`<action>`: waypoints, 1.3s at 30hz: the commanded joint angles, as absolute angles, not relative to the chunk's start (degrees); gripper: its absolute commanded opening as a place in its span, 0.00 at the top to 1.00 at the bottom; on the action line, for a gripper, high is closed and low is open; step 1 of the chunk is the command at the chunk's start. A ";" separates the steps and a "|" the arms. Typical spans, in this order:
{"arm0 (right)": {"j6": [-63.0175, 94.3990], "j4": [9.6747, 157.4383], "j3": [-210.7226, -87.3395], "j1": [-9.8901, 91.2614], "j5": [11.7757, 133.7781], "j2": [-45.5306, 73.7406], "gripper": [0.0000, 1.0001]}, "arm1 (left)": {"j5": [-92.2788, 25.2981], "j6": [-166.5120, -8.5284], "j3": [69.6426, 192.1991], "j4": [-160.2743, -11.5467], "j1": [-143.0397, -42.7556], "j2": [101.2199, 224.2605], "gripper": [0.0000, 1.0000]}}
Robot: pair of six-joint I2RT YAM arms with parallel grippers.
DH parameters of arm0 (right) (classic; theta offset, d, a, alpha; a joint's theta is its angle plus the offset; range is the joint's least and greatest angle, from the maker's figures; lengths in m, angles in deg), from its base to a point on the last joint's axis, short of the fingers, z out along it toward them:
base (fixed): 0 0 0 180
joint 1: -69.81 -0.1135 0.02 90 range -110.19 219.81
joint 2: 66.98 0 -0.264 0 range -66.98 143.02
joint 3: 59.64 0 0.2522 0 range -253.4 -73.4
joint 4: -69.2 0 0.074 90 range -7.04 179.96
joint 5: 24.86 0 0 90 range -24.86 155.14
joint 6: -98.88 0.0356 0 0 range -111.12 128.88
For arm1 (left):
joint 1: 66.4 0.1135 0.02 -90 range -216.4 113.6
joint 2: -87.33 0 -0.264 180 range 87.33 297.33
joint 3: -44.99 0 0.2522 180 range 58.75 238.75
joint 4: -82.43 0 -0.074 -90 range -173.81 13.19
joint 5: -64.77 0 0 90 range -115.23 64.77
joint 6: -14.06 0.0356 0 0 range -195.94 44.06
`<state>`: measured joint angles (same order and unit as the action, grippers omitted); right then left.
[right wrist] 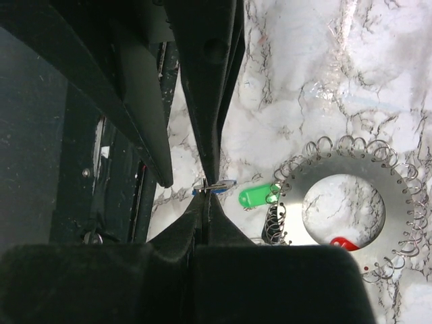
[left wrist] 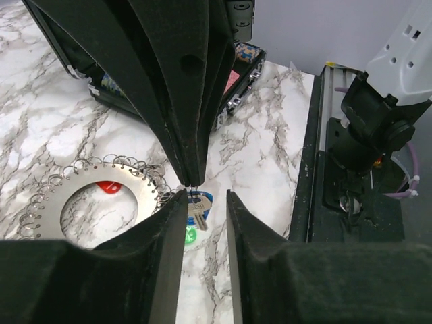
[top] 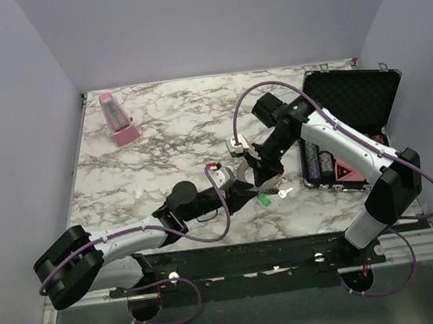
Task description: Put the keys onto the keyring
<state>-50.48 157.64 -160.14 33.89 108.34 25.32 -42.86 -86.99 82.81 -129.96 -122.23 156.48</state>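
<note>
The keyring (left wrist: 135, 192), a flat grey toothed disc fringed with small wire loops, lies on the marble under both grippers (top: 272, 180). My right gripper (right wrist: 208, 191) is shut on a blue key (right wrist: 226, 183) and holds it well above the table, beside the keyring's rim. From the left wrist view its fingertips (left wrist: 191, 177) pinch that key (left wrist: 198, 208) from above. My left gripper (left wrist: 206, 199) is open, jaws narrowly apart on either side of the hanging key. A green key (right wrist: 256, 196) lies by the rim. A red key (right wrist: 344, 243) shows inside the ring's hole.
An open black case (top: 350, 126) with stacked chips stands at the right, close behind the right arm. A pink metronome (top: 118, 119) sits at the back left. A loose silver key (top: 285, 192) lies near the front edge, by the green one (top: 264, 199).
</note>
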 commanded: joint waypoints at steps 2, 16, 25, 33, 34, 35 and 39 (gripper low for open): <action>-50.27 158.99 -161.46 33.60 110.75 25.84 0.99 | -44.56 -86.58 84.59 -131.00 -121.86 157.21 0.66; -50.45 159.34 -161.64 33.69 111.45 25.84 0.99 | -45.44 -86.22 85.47 -128.19 -121.68 157.65 0.79; -50.36 159.34 -161.55 33.60 111.80 25.92 0.99 | -44.92 -86.22 85.91 -126.79 -121.42 157.91 0.78; -50.36 159.34 -161.64 33.60 112.24 25.84 0.99 | -45.62 -86.40 86.43 -126.17 -121.33 158.09 0.87; -50.28 159.43 -161.64 33.60 112.25 25.84 0.99 | -45.79 -86.31 86.61 -125.82 -121.33 158.17 0.90; -50.27 159.34 -161.55 33.60 112.33 25.92 0.99 | -46.06 -86.31 86.61 -125.73 -121.33 158.17 0.96; -50.10 159.25 -161.38 33.60 112.95 25.84 0.99 | -45.80 -87.01 86.61 -125.38 -121.24 158.17 1.00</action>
<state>-50.50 159.23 -160.14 33.93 109.17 25.34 -44.30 -86.73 85.14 -126.70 -121.47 157.55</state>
